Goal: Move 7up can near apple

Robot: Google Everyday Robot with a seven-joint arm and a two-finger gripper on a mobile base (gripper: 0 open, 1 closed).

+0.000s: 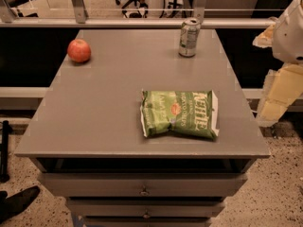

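The 7up can (189, 37) stands upright near the far right edge of the grey table top (104, 108). The red apple (79, 50) sits near the far left edge, well apart from the can. My gripper (278, 94) hangs at the right edge of the view, off the table's right side and below the white arm (289, 32). It is higher than the can and to its right, touching nothing.
A flat green chip bag (179, 114) lies on the front right part of the table. Drawers (144, 186) run below the front edge. A railing (142, 22) and chair legs stand behind the table. A dark shoe (19, 202) is on the floor at front left.
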